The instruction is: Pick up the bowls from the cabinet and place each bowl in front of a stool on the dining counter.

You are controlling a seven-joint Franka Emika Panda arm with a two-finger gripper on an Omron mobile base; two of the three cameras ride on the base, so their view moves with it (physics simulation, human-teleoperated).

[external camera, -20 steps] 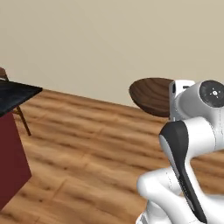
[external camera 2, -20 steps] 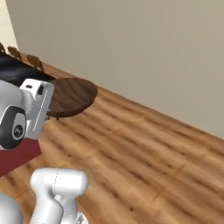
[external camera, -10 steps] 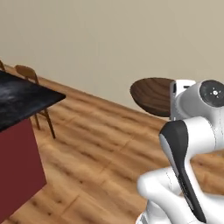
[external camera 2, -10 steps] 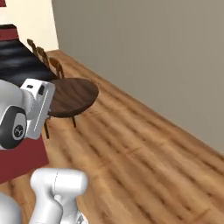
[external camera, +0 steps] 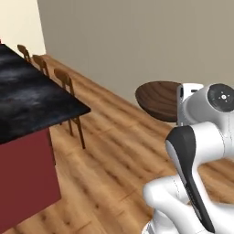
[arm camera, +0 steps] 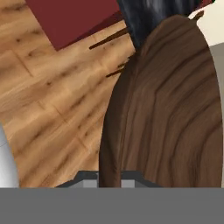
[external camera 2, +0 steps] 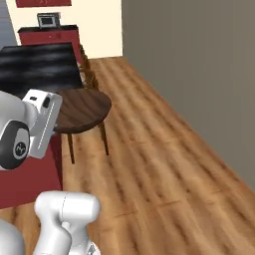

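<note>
Wooden bowl (external camera: 157,99) carried in the tool (arm camera: 109,177), off the bench (external camera: 32,103).

One dark brown wood-grain bowl, clamped by its rim between the tool's two tips, held out in the air above the plank floor (external camera 2: 159,164), beyond the near end of the black-topped bench; nothing visible in it. Three stools (external camera: 68,91) counted in a row along the bench's far side, backrests close to its edge. Red sides under the bench top.
</note>
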